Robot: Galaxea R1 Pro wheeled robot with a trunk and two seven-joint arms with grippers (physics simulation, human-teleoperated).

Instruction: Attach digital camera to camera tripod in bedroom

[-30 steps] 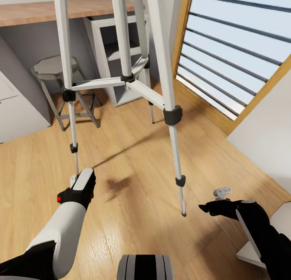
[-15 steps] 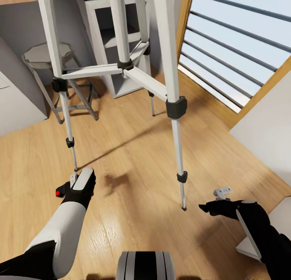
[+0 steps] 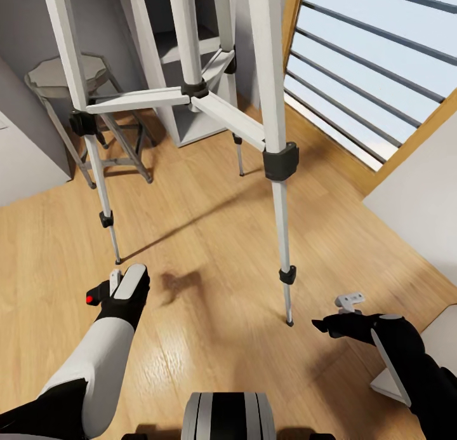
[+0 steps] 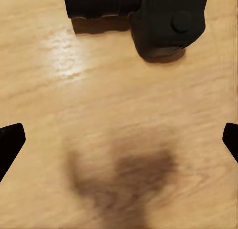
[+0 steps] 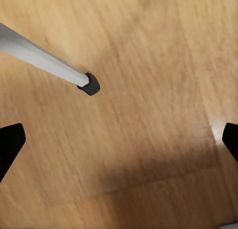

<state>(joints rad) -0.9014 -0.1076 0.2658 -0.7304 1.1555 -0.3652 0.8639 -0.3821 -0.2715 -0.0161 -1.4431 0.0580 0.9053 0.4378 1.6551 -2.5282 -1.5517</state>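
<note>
Overhead first, head view: camera tripod (image 3: pixel 273 110) stands at 12 o'clock, legs splayed, long axis vertical, its head out of frame above. Left gripper (image 3: pixel 105 294) hovers low at 8 o'clock beside one foot; right gripper (image 3: pixel 330 322) at 4 o'clock, near the front foot.

Left wrist view: fingertips (image 4: pixel 11 142) spread wide with nothing between them, over the wooden floor (image 4: pixel 119 115). A black body with a round knob, probably the digital camera (image 4: pixel 163 21), lies just beyond the fingers; left arm seems nearer.

Right wrist view: fingers (image 5: pixel 10 140) wide apart, empty; tripod foot (image 5: pixel 89 84) ahead on the planks.
</note>
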